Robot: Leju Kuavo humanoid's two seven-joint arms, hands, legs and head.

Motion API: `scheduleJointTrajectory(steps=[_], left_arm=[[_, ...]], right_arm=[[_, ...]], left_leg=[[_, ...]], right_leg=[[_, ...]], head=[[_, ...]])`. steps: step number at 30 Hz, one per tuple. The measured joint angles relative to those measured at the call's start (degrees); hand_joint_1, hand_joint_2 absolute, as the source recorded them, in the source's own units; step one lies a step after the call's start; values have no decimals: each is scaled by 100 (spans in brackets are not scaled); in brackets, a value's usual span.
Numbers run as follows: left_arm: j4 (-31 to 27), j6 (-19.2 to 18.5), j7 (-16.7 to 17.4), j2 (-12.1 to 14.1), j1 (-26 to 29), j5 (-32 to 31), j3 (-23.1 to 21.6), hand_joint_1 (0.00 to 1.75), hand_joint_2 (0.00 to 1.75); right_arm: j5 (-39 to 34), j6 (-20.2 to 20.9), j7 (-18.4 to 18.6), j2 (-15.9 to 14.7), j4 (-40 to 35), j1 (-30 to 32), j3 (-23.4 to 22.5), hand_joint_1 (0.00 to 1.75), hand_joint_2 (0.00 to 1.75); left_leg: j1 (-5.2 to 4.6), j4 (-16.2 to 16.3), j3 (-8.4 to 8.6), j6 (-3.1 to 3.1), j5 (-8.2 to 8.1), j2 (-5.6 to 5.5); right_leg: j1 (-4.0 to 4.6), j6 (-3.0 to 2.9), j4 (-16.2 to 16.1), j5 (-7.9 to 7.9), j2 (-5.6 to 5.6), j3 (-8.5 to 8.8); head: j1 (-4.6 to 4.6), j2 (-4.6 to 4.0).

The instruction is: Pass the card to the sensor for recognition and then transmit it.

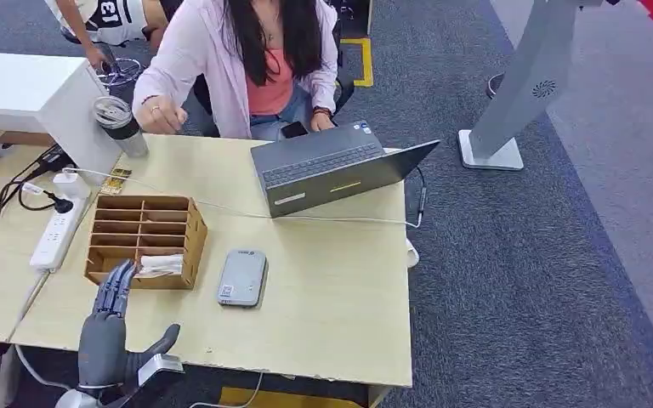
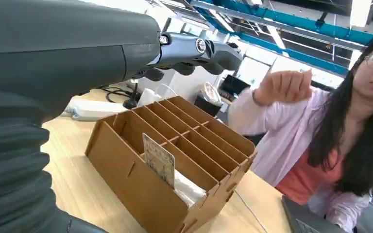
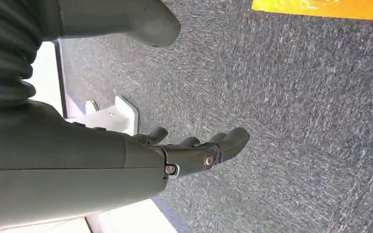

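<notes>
a: pale card (image 2: 158, 159) stands upright in the near compartment of the wooden organiser (image 1: 146, 240), at the desk's (image 1: 332, 289) near left corner, its long axis rising out of the slot.

b: and the left robot hand (image 1: 112, 316)?

a: just in front of the organiser's near wall, fingers (image 1: 117, 287) extended and apart over the rim, holding nothing. the card lies just ahead and slightly right of it.

b: the sensor?

a: likely the grey device (image 1: 242, 277) flat on the desk, just right of the organiser.

b: right robot hand (image 3: 194, 150)?

a: hanging over the carpet, fingers loosely extended, empty. the left is far nearer, so i'd judge the pickup falls to it.
</notes>
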Motion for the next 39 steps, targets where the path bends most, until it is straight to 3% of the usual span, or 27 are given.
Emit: scheduleJointTrajectory(steps=[5,9,13,19,39], left_arm=[[247,409,326,24,-196,-639,81,0,175],[457,466,542,79,-383,-944,142,0,175],[701,647,1046,107,-588,-1610,151,0,175],[959,680,1499,120,-844,-2155,149,0,175],[1357,514,1770,79,-1319,-2356,149,0,175]], right_arm=[[50,9,63,11,0,-47,0,0,175],[61,15,94,26,0,-75,0,0,175],[103,15,116,39,0,-93,0,0,175],[135,15,127,55,0,-120,0,0,175],[170,77,140,66,0,-149,0,0,175]], left_leg=[[0,0,0,0,1,0],[0,0,1,-2,2,0],[0,0,0,-2,2,-2],[0,0,0,-2,2,-2],[0,1,1,-1,3,-1]], right_leg=[[0,0,0,1,0,0],[0,-1,1,2,1,1],[0,-1,0,2,-2,1],[0,-1,0,2,-1,0],[0,-1,0,3,1,-1]], head=[[0,0],[0,0],[0,0],[0,0],[0,0]])
